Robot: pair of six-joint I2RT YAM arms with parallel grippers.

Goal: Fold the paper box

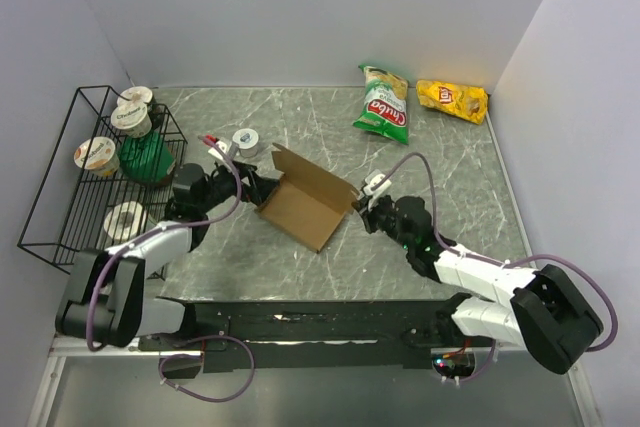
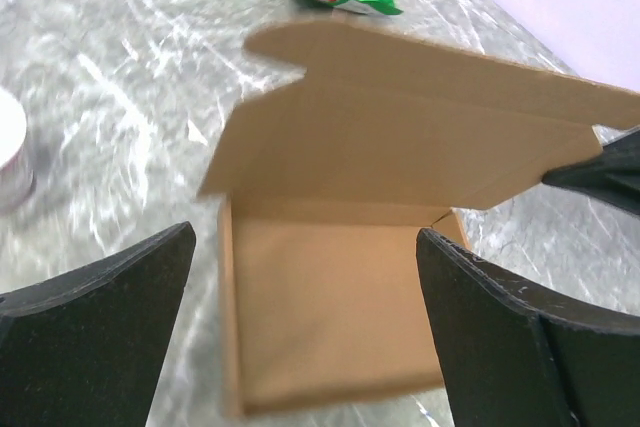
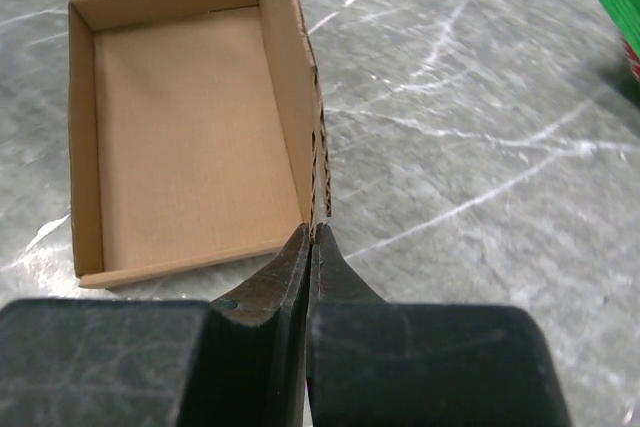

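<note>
Right gripper [image 3: 310, 242], jaws closed, tips touching the end of an upright wall of the plain brown cardboard box [image 1: 305, 205]. Left gripper [image 2: 305, 237], jaws wide open, faces the box's opposite side. The box sits open on the grey marbled tabletop [image 1: 450, 177] between both.

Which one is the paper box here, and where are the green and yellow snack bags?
paper box [image 1: 304, 209]: top view, on its inner floor.
green snack bag [image 1: 383, 107]: top view, middle of its printed front.
yellow snack bag [image 1: 453, 99]: top view, middle of the bag.
</note>
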